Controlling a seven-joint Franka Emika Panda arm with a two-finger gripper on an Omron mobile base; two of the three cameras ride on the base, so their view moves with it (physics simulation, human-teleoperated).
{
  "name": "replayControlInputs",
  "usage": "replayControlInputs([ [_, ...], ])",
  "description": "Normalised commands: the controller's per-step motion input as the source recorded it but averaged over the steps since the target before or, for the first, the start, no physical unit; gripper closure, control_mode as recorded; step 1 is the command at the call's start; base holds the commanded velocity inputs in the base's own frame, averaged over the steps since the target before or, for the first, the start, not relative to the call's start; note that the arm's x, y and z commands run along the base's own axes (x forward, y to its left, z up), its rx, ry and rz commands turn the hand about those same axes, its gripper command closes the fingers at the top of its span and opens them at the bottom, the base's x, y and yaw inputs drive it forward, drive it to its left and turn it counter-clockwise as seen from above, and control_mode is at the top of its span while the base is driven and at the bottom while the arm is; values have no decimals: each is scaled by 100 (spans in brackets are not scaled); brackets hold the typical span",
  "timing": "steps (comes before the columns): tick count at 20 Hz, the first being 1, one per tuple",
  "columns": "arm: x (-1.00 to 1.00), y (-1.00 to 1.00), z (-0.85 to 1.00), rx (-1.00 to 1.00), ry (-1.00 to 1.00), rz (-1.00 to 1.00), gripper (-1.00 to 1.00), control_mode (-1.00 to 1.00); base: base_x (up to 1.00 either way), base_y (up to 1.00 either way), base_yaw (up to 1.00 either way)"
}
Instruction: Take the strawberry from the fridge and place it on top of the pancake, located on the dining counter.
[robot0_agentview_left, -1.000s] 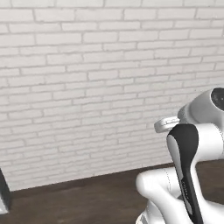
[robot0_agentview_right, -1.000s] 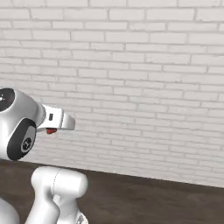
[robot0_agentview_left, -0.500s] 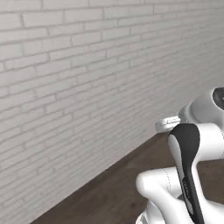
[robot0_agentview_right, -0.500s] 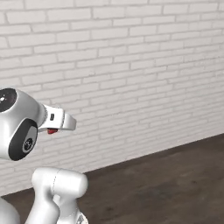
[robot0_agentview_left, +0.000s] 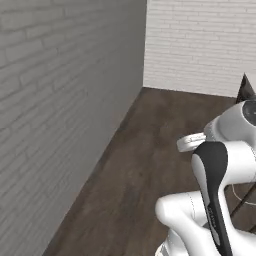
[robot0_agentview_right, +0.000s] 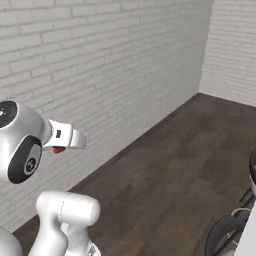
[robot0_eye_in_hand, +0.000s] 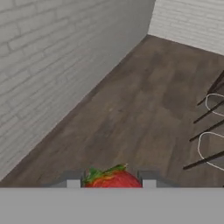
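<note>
Red and rounded with a green leafy cap, the strawberry sits clamped in the tool.

Matt dark wood-plank floor, grain faintly streaked. Rough whitewashed brick walls, matt with shallow mortar lines. Smooth, slightly glossy red strawberry skin, leafy green cap at twelve o'clock.

White brick walls meeting at a corner, dark wood floor, white arm lower right
</note>
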Motion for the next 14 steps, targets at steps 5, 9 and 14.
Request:
replayControlInputs([
  [5,0,0,0,0,0,0,100,100,69,42,-78],
  [9,0,0,0,0,0,0,100,100,67,74,-71],
  [14,0,0,0,0,0,0,100,100,69,75,-70],
])
